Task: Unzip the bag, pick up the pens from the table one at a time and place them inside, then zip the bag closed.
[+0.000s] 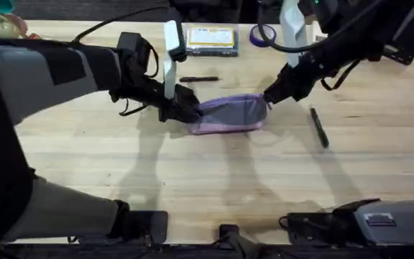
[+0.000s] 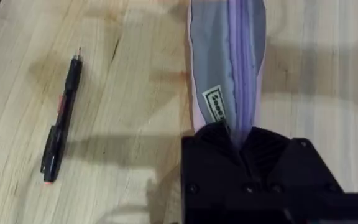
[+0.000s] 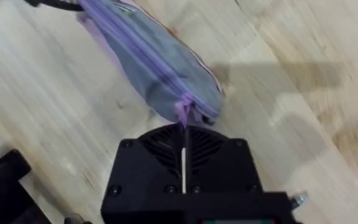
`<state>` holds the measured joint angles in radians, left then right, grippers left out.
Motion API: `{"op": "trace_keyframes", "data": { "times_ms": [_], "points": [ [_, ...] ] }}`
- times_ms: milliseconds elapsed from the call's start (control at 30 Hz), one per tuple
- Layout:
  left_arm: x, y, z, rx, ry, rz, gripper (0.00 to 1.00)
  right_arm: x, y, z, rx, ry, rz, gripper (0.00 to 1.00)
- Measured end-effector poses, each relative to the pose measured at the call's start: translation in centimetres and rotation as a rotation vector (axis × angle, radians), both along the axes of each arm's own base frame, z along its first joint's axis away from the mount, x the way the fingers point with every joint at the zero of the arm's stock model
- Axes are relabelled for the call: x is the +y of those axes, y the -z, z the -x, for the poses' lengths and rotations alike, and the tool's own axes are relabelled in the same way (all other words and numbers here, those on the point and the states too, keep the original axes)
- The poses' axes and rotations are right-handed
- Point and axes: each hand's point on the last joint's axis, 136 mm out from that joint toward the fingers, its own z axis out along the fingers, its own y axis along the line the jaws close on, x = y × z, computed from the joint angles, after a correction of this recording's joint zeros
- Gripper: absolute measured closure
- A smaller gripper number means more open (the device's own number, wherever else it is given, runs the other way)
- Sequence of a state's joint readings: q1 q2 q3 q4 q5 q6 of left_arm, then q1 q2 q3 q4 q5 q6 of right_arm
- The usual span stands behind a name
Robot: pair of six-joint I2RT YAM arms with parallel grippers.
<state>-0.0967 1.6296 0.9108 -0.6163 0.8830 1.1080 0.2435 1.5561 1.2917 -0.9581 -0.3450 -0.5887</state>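
Bag (image 1: 230, 114) zipped on tabletop (image 1: 192, 180), left pincer (image 2: 238, 140) clenched on one end, right pincer (image 3: 184, 134) clenched on zipper pull (image 3: 182, 112) — two pens (image 1: 319, 127) lie apart.

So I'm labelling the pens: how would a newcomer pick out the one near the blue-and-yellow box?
On the wooden table, find the blue-and-yellow box at the far edge. Just in front of it, behind the purple pouch, lies a slim black pen. Unlike the other pen, it lies crosswise, left of the pouch's middle.
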Motion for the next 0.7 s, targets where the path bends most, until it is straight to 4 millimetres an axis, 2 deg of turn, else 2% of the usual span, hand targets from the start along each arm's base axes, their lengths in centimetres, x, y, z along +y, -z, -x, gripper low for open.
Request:
{"op": "trace_keyframes", "data": {
  "times_ms": [100, 267, 300, 533, 700],
  "points": [
    [0.0, 0.0, 0.0, 0.001, 0.000, 0.000, 0.958, 1.3, -0.3, 0.4, -0.014, -0.041, -0.004, 0.969],
    [0.0, 0.0, 0.0, 0.000, 0.000, 0.000, 0.958, 4.9, -0.9, 0.3, -0.096, -0.138, -0.029, 0.968],
    [0.1, 0.0, 0.0, 0.001, -0.003, -0.001, 0.958, 7.1, -1.5, -0.1, -0.161, -0.178, -0.050, 0.969],
    [0.2, 0.0, -0.1, 0.001, -0.006, -0.001, 0.959, 13.3, -2.5, -0.3, -0.252, -0.274, -0.175, 0.969],
    [0.2, 0.0, -0.1, 0.000, -0.006, 0.000, 0.959, 17.0, -1.7, 1.6, -0.193, -0.354, -0.268, 0.969]
  ]
}}
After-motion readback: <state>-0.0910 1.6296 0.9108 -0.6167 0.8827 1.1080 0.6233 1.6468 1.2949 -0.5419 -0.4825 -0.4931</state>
